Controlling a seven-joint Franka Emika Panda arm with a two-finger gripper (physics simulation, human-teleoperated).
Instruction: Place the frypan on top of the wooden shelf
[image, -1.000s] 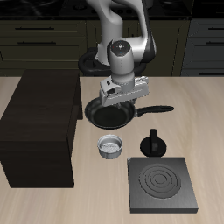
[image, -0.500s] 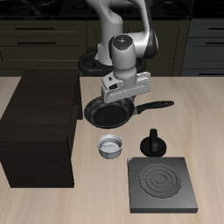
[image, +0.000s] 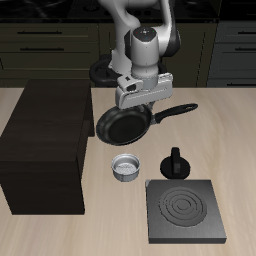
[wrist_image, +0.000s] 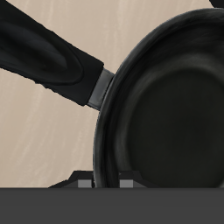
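The frypan (image: 118, 128), a round shallow black pan with a long black handle, hangs tilted a little above the table, beside the wooden shelf (image: 45, 140). My gripper (image: 141, 107) is shut on the pan's rim close to where the handle joins. The handle points away from the shelf and slightly upward. The shelf is a large, very dark boxy cabinet, and nothing shows on its top. In the wrist view the pan (wrist_image: 175, 114) and its handle (wrist_image: 52, 57) fill the frame above the light wooden table, with my gripper (wrist_image: 105, 184) on the rim.
A small grey metal bowl (image: 126, 167) sits on the table below the pan, toward the front edge. A small black knobbed object (image: 176, 162) stands beside it. A square black stove plate (image: 185, 211) with concentric rings lies near the front edge.
My gripper has risen with the frypan in it. The pan has left the table and tilted, and its handle has swung upward.
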